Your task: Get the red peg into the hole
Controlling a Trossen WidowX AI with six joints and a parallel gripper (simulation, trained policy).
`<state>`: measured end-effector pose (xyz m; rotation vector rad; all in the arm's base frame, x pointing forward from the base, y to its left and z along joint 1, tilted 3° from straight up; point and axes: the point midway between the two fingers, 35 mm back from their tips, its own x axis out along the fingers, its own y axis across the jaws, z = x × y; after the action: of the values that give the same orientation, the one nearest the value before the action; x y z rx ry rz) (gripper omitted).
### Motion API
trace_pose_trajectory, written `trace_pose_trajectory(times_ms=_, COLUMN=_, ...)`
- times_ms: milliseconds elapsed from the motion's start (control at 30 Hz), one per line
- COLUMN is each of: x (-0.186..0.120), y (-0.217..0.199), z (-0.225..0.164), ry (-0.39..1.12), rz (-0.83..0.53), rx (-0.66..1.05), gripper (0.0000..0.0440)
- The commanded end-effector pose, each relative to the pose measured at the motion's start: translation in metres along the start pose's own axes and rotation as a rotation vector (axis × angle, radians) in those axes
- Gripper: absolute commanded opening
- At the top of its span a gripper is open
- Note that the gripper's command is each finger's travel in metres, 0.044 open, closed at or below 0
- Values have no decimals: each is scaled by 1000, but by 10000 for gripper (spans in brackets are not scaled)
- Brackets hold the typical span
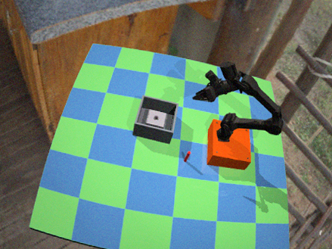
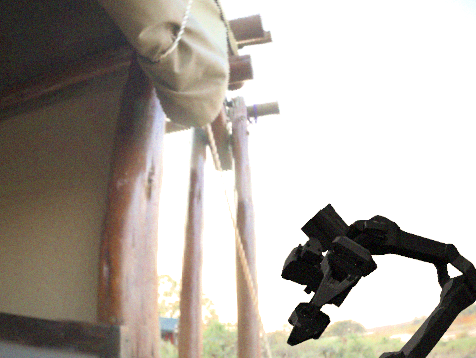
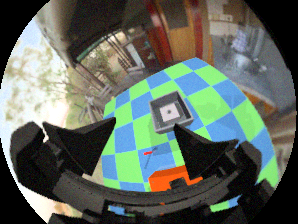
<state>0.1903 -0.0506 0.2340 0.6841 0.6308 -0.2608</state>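
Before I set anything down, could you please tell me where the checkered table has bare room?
The near squares, between the red peg and the front edge, look bare. It is crowded where the peg stands between the open box and orange block.

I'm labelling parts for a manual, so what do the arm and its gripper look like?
The arm is matte black, with slim angular links and chunky joints. The gripper is black too, with two wedge-shaped fingers tapering to points. No coloured markings are discernible.
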Motion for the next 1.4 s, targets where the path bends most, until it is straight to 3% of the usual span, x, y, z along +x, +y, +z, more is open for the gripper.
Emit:
trace_pose_trajectory(times_ms=0, x=8, y=-1, z=-9, ry=95, rz=-50, rx=39, gripper=440)
trace_pose_trajectory(times_ms=700, x=46, y=-3, z=-85, ry=604, rz=-500, rx=148, gripper=440)
trace_pose_trajectory(times_ms=1367, x=66, y=8, z=-161, ry=726, rz=-896, rx=20, gripper=440)
